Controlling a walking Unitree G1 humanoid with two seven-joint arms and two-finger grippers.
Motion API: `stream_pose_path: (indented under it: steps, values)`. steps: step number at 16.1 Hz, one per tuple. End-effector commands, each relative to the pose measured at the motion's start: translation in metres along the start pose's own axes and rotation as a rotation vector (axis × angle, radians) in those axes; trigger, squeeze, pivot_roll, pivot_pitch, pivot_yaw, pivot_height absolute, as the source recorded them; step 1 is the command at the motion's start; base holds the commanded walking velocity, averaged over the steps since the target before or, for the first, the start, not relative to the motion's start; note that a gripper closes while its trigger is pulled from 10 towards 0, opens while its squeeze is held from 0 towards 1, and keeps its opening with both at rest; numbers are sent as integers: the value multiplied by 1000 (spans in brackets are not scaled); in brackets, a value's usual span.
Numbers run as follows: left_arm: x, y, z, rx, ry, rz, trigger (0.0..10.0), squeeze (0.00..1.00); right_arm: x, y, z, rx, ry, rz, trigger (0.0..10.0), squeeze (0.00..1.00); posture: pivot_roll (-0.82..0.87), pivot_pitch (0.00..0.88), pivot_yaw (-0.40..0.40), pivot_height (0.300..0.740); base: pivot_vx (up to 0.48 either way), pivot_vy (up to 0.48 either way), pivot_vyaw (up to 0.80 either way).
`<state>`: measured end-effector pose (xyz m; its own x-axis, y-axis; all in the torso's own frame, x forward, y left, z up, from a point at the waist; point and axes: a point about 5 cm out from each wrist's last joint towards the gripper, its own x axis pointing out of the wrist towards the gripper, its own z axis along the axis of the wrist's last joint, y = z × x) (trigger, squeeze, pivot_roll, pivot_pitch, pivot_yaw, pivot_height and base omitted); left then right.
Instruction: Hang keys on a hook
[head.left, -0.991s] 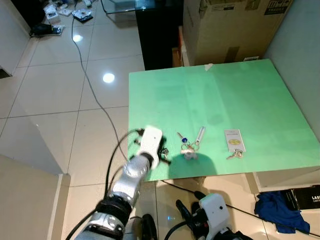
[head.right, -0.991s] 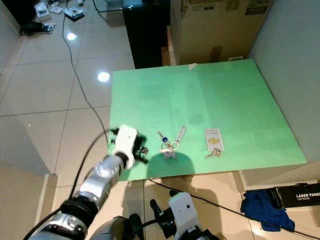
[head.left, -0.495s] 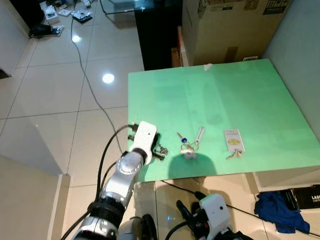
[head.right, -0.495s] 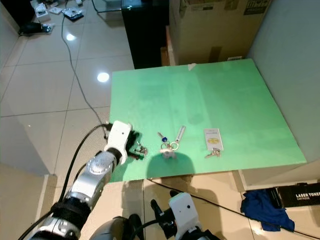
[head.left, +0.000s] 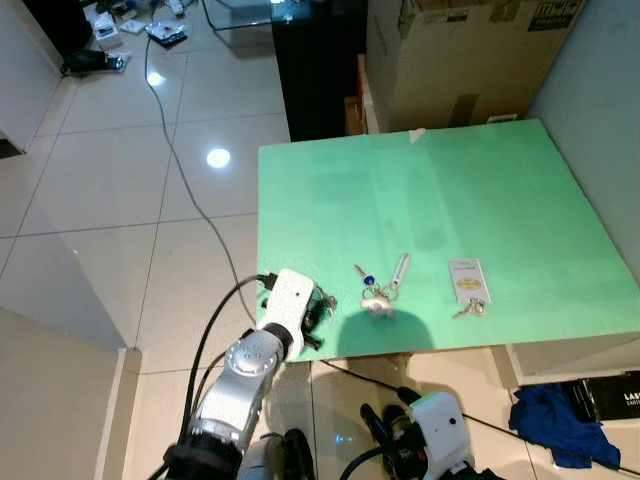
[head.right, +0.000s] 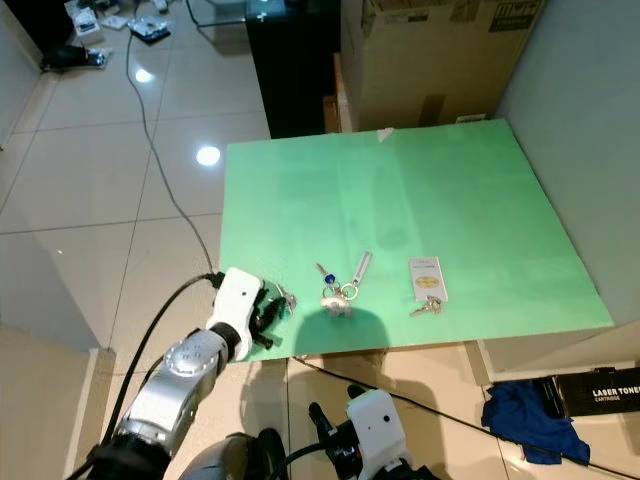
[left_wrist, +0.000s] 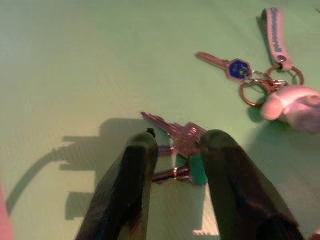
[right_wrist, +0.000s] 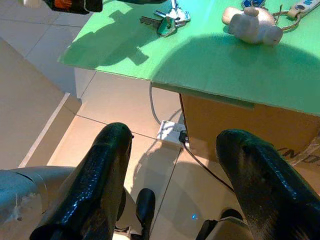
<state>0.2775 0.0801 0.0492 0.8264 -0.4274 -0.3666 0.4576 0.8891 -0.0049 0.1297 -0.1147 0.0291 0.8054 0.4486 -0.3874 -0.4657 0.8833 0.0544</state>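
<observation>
Hovering at the near left corner of the green desk (head.left: 480, 200), my left gripper (left_wrist: 175, 165) is standing narrowly parted over a small bunch of keys (left_wrist: 177, 140), its fingers (left_wrist: 132, 185) straddling them without closing. Just beside lies a second bunch with a blue-headed key (left_wrist: 235, 67), a strap and a pale charm (left_wrist: 290, 102); farther along sits a white tag (head.left: 467, 280). My right gripper (right_wrist: 170, 175) is hanging wide apart in front of the desk edge, above the floor tiles. A cardboard box (head.left: 460, 50) is standing behind the desk.
</observation>
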Motion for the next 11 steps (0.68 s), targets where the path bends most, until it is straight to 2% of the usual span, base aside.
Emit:
stream_pose_path:
  steps: [1, 6, 7, 11]
  values:
    - [-3, -1, 1, -4, -3, -6, 10000, 1000, -2, 3, -1, 6, 2, 8, 10000, 0, -260, 217, 112, 727, 0, 0, 0]
    - [-5, -10, 2, -37, 8, -47, 10000, 1000, -2, 4, -1, 4, 4, 13, 10000, 0, -261, 231, 114, 727, 0, 0, 0]
    - [-1, -11, -4, -38, 58, -22, 10000, 0, -2, 5, -1, 5, 4, 15, 10000, 0, -262, 236, 112, 727, 0, 0, 0]
    - [6, -21, -7, -77, 90, -29, 10000, 0, -3, 8, -1, 0, 5, 22, 10000, 0, -275, 245, 112, 727, 0, 0, 0]
